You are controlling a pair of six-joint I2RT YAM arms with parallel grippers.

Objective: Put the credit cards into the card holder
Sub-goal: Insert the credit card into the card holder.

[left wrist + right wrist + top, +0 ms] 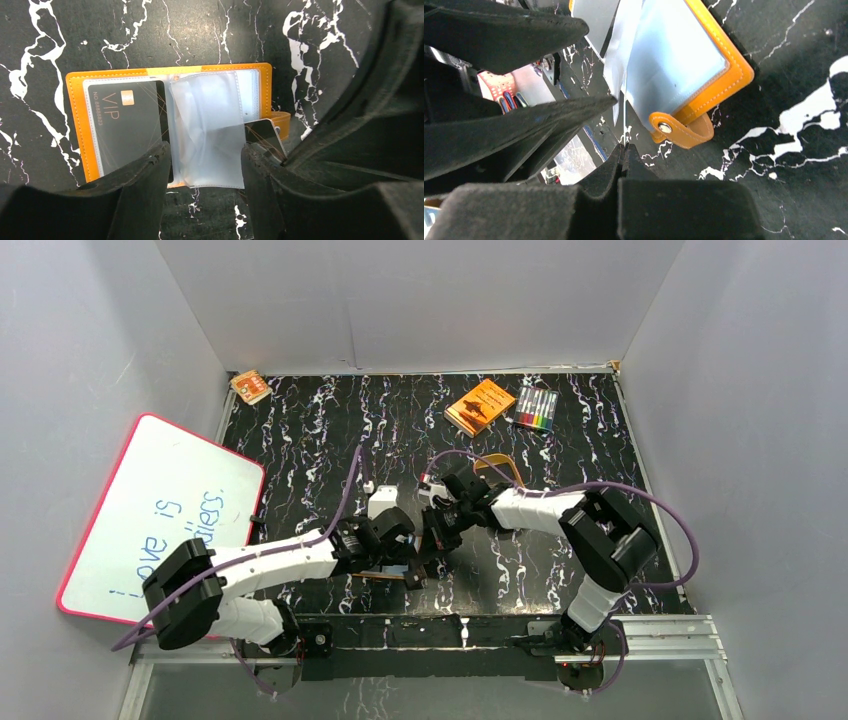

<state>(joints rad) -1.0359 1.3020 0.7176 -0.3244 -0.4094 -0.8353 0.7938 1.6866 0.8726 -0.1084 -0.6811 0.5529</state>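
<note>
The card holder point(77, 125) lies open on the black marble table, orange with clear inner sleeves. A dark grey VIP credit card point(125, 125) sits in its left pocket. One clear sleeve point(210, 130) stands up in the middle. My left gripper point(204, 155) is open, its fingers either side of that sleeve's near edge. My right gripper point(624, 147) is shut on a second credit card point(262, 136), holding it at the holder's right half beside the snap strap point(684, 131). In the top view both grippers point(420, 540) meet and hide the holder.
An orange book point(480, 406) and a pack of coloured markers point(537, 408) lie at the back right. A whiteboard point(160, 515) leans at the left. A small orange item point(250, 387) sits in the back left corner. A gold curved rim point(497, 468) shows behind my right arm.
</note>
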